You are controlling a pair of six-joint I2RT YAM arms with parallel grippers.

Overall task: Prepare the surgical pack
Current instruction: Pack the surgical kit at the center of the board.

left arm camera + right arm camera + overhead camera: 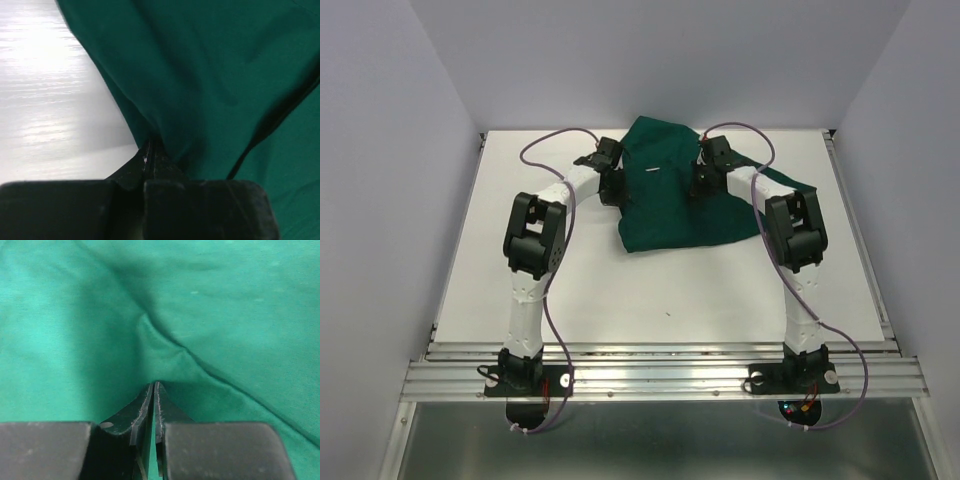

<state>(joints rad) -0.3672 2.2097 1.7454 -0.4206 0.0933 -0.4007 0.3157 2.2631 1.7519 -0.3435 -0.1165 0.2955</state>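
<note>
The surgical pack shows as a dark green cloth drape (675,195), bunched at the far middle of the white table. My left gripper (611,186) is at the drape's left edge. In the left wrist view its jaws (151,146) are shut, with the drape (215,75) pinched at their tips and rising away in a taut fold. My right gripper (703,181) sits on the drape's right part. In the right wrist view its fingers (154,386) are closed on a raised crease of the drape (225,305). Whatever lies under the cloth is hidden.
A small pale sliver (653,170) lies on top of the cloth between the two grippers. The white table (650,290) extends bare toward the arm bases. White walls enclose the left, right and back. A metal rail (660,375) runs along the near edge.
</note>
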